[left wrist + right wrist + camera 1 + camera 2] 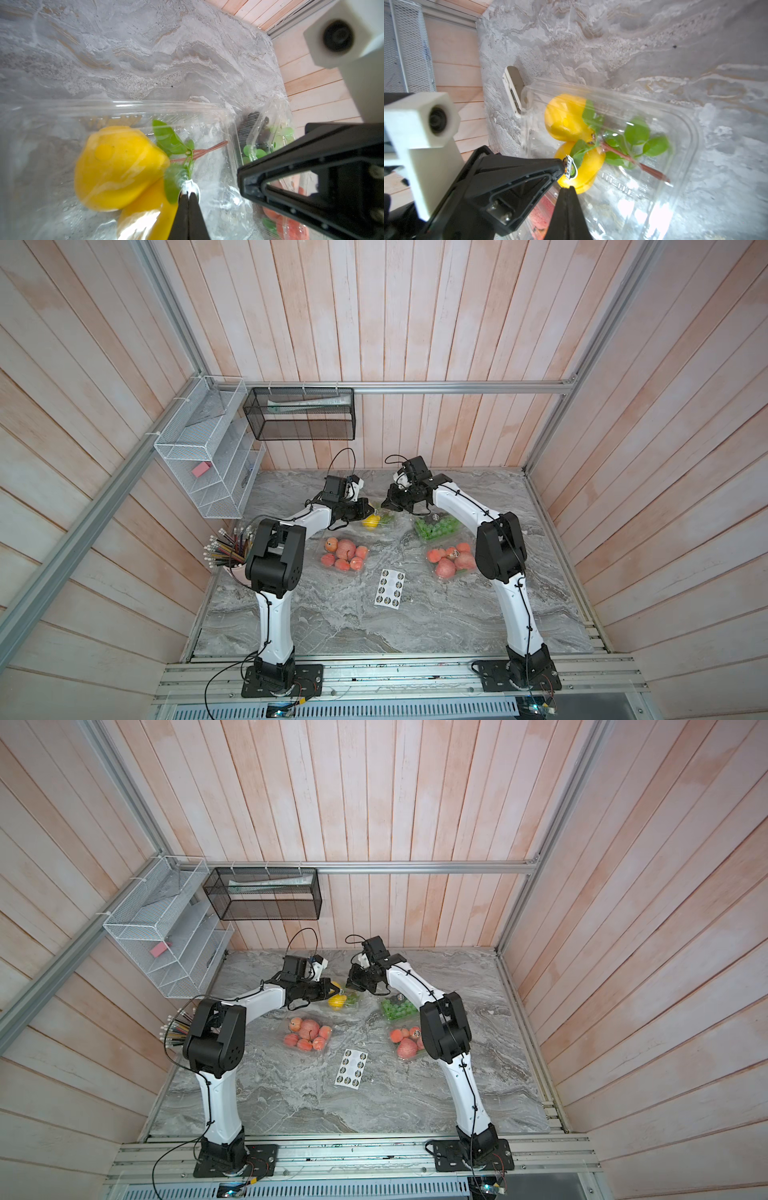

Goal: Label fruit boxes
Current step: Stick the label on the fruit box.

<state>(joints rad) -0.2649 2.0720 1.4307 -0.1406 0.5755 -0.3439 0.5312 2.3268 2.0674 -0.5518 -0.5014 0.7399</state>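
The lemon box (pixel 687 126) sits at the far side of the table (pixel 332 622) beside the grape box (pixel 436 527); its thin clear shell looks light, springy and slick, so it is best steadied at a rim and pressed on the flat lid. The left gripper (pixel 188 194) pinches a sticker (pixel 570 169) just over it, and the right gripper (pixel 569 190) is closed, empty

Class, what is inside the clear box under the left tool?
Two yellow fruits, green leaves and a brown stem. The left tool and its sticker cover part of one fruit.
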